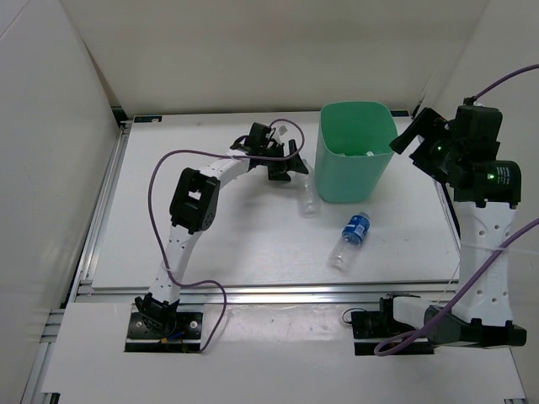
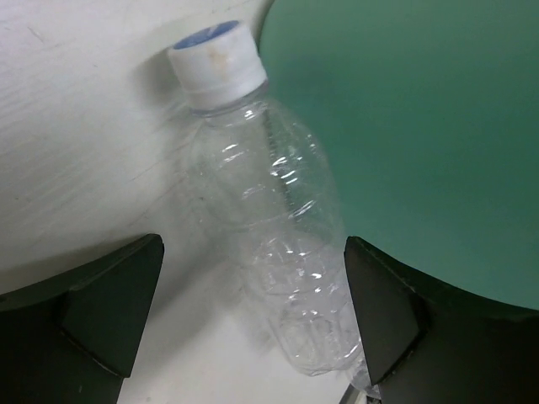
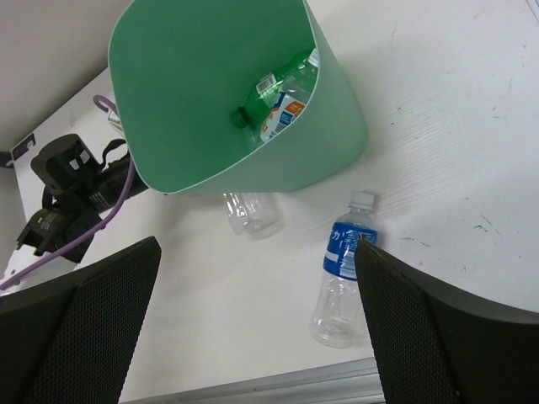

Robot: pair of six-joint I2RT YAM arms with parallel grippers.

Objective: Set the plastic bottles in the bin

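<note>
We see a blue-label bottle, white characters unreadable, lying lower centre of the top view on the tabletop with open room around it. The clear bottle, white cap, lies against the bin, between the released left gripper fingers. The right gripper is released at upper right, beside the bin rim. Two bottles lie in the bin.

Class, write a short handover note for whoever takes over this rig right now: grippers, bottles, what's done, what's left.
Left gripper: open, straddling the plain clear bottle lying on the table beside the bin; not gripped.
Right gripper: open, empty, raised right of the bin.
Done: green bottle and one labelled bottle are inside the bin.
To do: the clear bottle and the blue-labelled bottle, both on the table.
</note>
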